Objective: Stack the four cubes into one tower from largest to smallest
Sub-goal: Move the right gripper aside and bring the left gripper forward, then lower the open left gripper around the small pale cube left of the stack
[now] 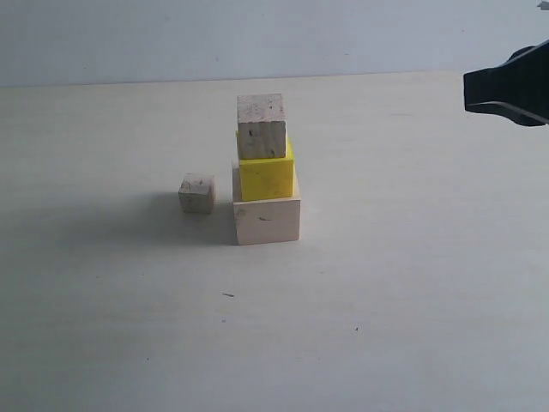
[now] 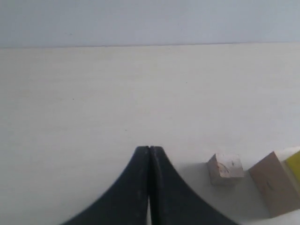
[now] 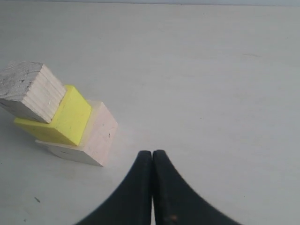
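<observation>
A tower of three cubes stands mid-table: a large pale wooden cube (image 1: 267,220) at the base, a bright yellow cube (image 1: 266,176) on it, and a small speckled wooden cube (image 1: 261,126) on top. The smallest speckled cube (image 1: 196,193) sits on the table just left of the base, apart from it. My right gripper (image 1: 508,89) hovers at the far right edge, shut and holding nothing; its wrist view shows the tower (image 3: 70,117) off to one side of the shut tips (image 3: 153,153). My left gripper (image 2: 149,148) is shut and holding nothing, high over the table and well away from the smallest cube (image 2: 225,168).
The pale tabletop (image 1: 412,300) spreads wide around the cubes, and a light wall (image 1: 171,34) rises behind it. A few tiny dark specks (image 1: 228,295) lie on the table in front of the tower.
</observation>
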Motion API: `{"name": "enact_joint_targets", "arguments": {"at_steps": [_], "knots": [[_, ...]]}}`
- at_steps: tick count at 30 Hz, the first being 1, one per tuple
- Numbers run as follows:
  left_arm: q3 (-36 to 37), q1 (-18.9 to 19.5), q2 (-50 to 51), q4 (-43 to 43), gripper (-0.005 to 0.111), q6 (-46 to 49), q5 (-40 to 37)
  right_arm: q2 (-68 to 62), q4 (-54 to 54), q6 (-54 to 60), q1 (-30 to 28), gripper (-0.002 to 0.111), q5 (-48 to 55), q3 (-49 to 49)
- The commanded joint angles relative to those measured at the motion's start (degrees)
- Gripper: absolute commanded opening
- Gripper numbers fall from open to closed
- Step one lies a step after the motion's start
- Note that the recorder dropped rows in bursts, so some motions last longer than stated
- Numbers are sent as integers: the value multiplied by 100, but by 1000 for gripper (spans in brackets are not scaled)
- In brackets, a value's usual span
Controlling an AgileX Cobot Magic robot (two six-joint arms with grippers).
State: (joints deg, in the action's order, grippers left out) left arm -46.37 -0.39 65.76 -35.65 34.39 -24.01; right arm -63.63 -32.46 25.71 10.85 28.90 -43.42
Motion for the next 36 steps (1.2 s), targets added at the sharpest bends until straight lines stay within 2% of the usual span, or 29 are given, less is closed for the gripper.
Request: {"name": "enact_joint_targets", "arguments": {"at_steps": [1,3,5,8,10,13,16,19,21,23,24,25,26,32,36], "knots": [[-750,-35,830,76,0,710,-882,32,-163,-19,-18,0,-14,24],[-1365,-35,1461,326,0,982,-1844,32,-240,-19,-18,0,67,24],[-2069,-45,2135,385,0,1838,-2871,32,-313,-19,-18,0,136,24],[-2741,-410,2753,613,0,3577,-3575,32,-359,-19,-18,0,185,24],[-2979,-847,2970,1116,0,4417,-3613,32,-359,-19,-18,0,289,24],[-3144,-1401,3187,1760,0,5113,-3522,32,-359,-19,-18,0,365,24],[-3161,-1797,3343,1974,0,5469,-3060,32,-359,-19,-18,0,389,24],[-3161,-2029,3484,2005,0,5492,-2443,32,-369,-19,-18,0,389,24],[-3161,-2155,3647,2007,9,5492,-1919,32,-369,-19,-18,0,389,24],[-3161,-2167,3776,1993,28,5492,-1800,32,-369,-19,-18,0,389,24],[-3161,-2167,3834,1993,43,5338,-1800,32,-368,-5,-18,0,389,24],[-3161,-2167,3847,1993,48,5292,-1800,32,-368,-5,-18,0,389,24],[-3161,-2167,3860,1967,59,5193,-1800,32,-368,-5,-18,0,389,24],[-3161,-2167,3873,1672,79,5193,-1800,32,-368,19,-18,0,356,24],[-3161,-2167,3873,1672,81,5193,-1878,32,-368,18,-18,0,367,24]]}}
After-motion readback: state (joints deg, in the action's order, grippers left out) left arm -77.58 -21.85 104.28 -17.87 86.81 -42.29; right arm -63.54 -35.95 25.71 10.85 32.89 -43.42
